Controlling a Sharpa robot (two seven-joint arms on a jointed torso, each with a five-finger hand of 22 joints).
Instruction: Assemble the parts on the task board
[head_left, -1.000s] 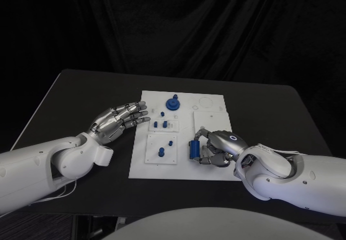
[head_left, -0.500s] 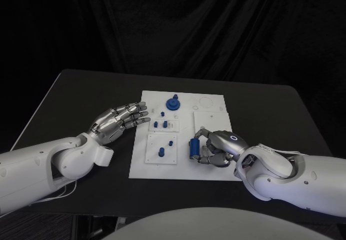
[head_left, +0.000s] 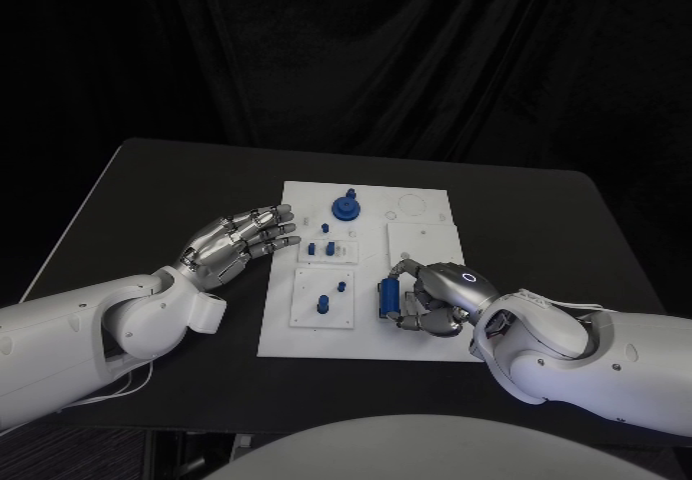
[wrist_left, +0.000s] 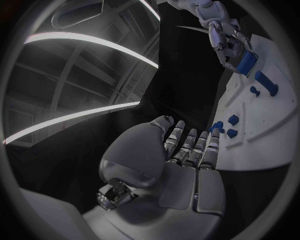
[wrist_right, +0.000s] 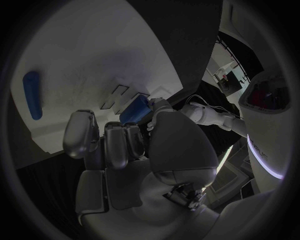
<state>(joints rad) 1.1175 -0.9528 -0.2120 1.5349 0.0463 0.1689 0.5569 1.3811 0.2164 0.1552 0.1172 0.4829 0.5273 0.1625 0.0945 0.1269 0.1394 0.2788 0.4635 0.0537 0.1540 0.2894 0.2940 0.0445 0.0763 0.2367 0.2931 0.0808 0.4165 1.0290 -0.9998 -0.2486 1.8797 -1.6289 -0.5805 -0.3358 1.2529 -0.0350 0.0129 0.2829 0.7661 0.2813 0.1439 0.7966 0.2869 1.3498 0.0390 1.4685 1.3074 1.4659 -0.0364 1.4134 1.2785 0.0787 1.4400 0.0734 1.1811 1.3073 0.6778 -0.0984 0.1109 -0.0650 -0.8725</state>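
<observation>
I see my right hand (head_left: 433, 300) at the lower right of the board (head_left: 418, 345), fingers wrapped around a blue part (head_left: 387, 297) held over the board's surface. My left hand (head_left: 238, 243) hovers left of the board above the bench (head_left: 144, 190), fingers spread, holding nothing. A blue knob (head_left: 346, 206) stands near the board's top edge.

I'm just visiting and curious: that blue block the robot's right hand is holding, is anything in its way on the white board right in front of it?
Nothing visible. The right hand grips the blue block low over the board. The white surface around it is bare; the other blue pieces sit off to its left, apart from it.
</observation>
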